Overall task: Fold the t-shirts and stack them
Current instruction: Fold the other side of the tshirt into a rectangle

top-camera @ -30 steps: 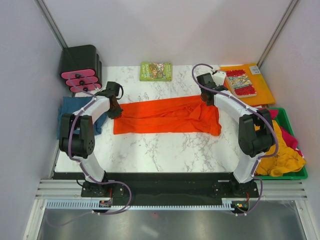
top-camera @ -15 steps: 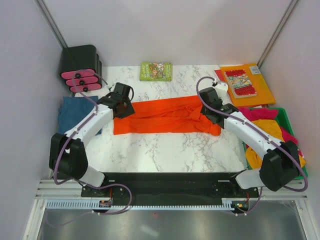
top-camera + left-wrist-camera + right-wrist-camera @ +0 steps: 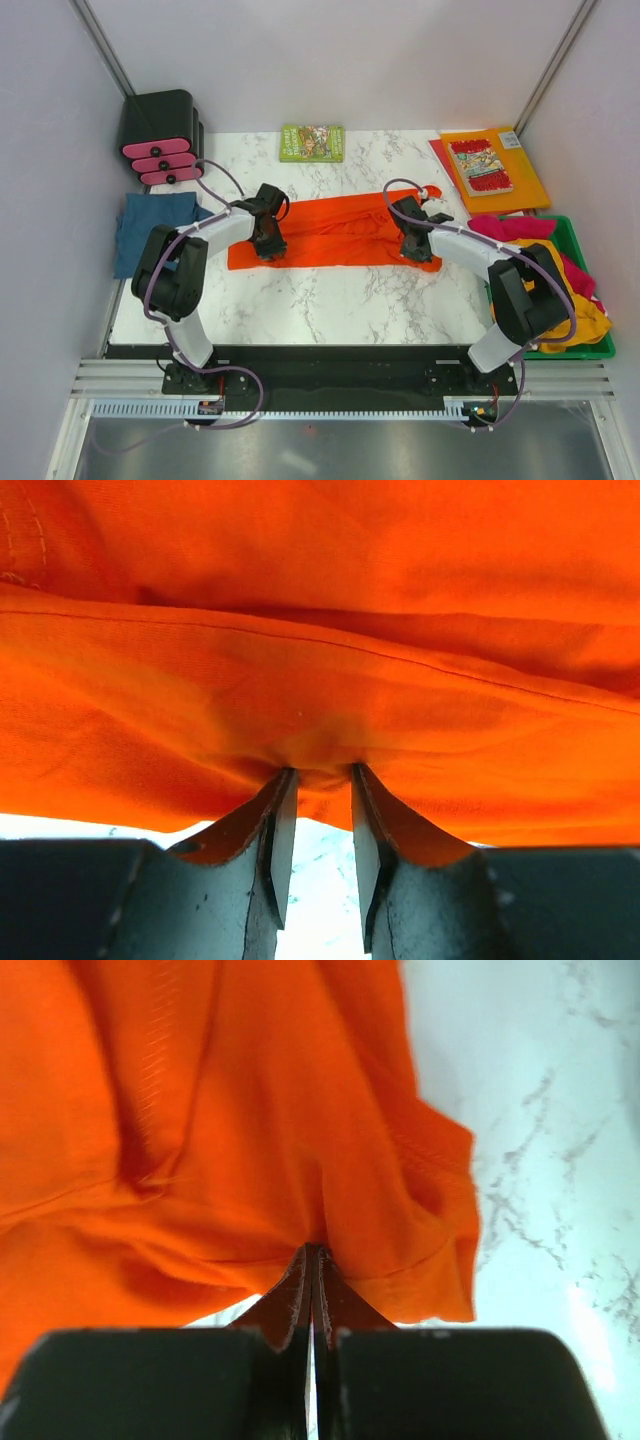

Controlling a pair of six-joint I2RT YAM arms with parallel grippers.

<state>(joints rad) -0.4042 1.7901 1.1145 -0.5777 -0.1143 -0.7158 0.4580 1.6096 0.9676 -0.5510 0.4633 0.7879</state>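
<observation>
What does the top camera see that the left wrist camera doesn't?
Only the top view: the right arm, the teal shirt, a green book and the bin of shirts. Only the left wrist view: the left gripper's fingers up close, slightly apart, with cloth puckered at their tips. Both: the orange shirt on the marble table.

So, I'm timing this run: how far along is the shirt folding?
Done: the orange t-shirt lies folded into a long band; a teal t-shirt sits at the table's left edge. In hand: right gripper pinches the band's near edge, left gripper open at it. Left: a yellow shirt and a magenta shirt wait in the green bin.
</observation>
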